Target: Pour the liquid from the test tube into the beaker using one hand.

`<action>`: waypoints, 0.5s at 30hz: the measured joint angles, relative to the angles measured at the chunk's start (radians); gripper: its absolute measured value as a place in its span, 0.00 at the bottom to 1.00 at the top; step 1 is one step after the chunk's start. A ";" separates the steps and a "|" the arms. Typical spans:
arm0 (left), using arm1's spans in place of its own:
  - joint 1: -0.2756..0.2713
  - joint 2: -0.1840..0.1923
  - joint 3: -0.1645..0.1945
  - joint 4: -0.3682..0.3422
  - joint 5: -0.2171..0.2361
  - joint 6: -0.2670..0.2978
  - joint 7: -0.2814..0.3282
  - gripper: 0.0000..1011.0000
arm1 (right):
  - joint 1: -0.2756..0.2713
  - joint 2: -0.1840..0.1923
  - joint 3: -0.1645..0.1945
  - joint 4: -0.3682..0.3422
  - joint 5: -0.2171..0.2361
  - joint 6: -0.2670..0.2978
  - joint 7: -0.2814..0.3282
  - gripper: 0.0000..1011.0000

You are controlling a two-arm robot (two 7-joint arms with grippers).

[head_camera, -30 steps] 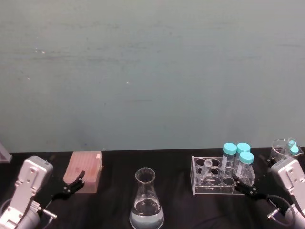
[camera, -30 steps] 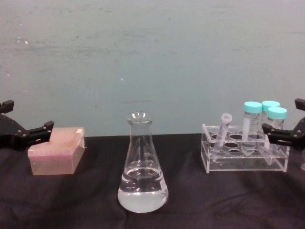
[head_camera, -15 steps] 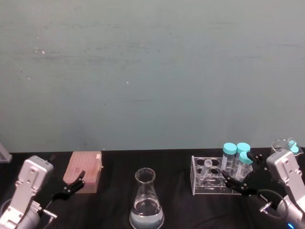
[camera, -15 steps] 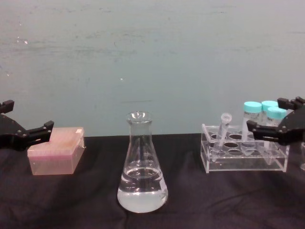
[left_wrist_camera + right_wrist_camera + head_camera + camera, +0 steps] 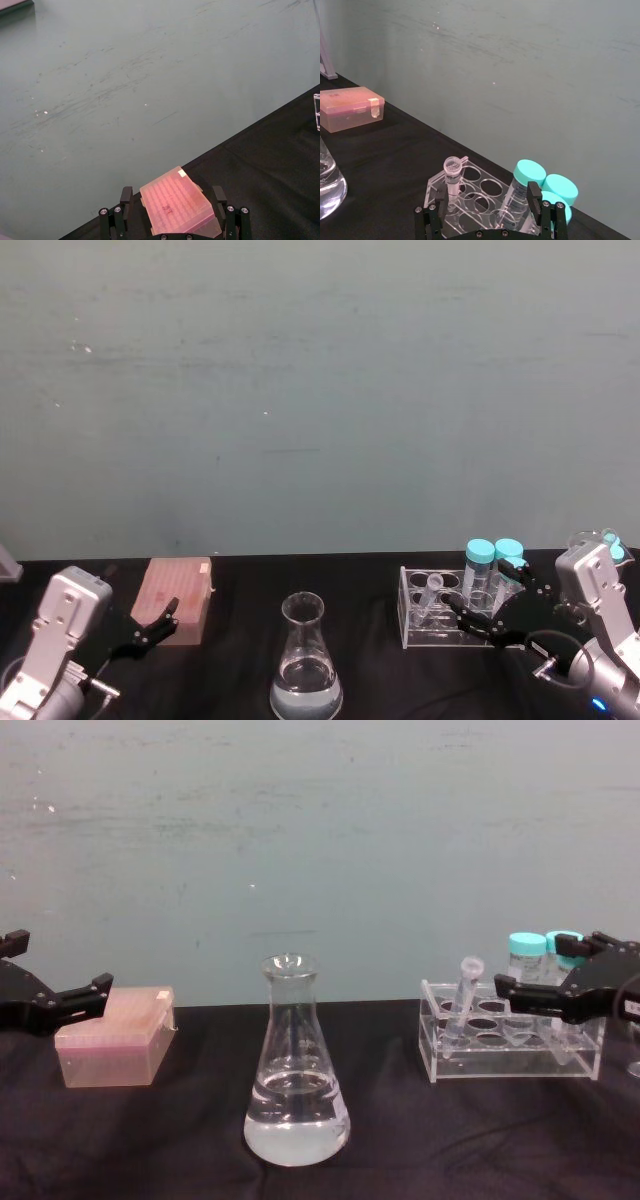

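Clear, slim test tube point(image 5: 453, 174) with flared rim leans in its rack point(image 5: 515, 1062); my right gripper point(image 5: 487, 196) is near it, fingers wide; left gripper point(image 5: 172, 199) parked, fingers wide.

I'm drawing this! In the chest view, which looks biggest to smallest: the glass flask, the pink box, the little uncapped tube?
1. Clear glass conical flask, tallest, though nearest the camera.
2. Pink plastic box, close behind.
3. Slim clear plastic test tube, smallest by far.

One beaker point(image 5: 296, 1065), one test tube point(image 5: 461, 1002), three teal-capped tubes point(image 5: 529, 174), one rack point(image 5: 500, 1062), one pink box point(image 5: 110, 1045).
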 joint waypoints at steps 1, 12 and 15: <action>0.000 0.000 0.000 0.000 0.000 0.000 0.000 0.99 | 0.005 -0.005 0.001 0.010 0.001 0.000 0.010 0.99; 0.000 0.000 0.000 0.000 0.000 0.000 0.000 0.99 | 0.037 -0.030 0.005 0.057 -0.021 -0.007 0.055 0.99; 0.000 0.000 0.000 0.000 0.000 0.000 0.000 0.99 | 0.048 -0.038 0.005 0.072 -0.036 -0.012 0.066 0.99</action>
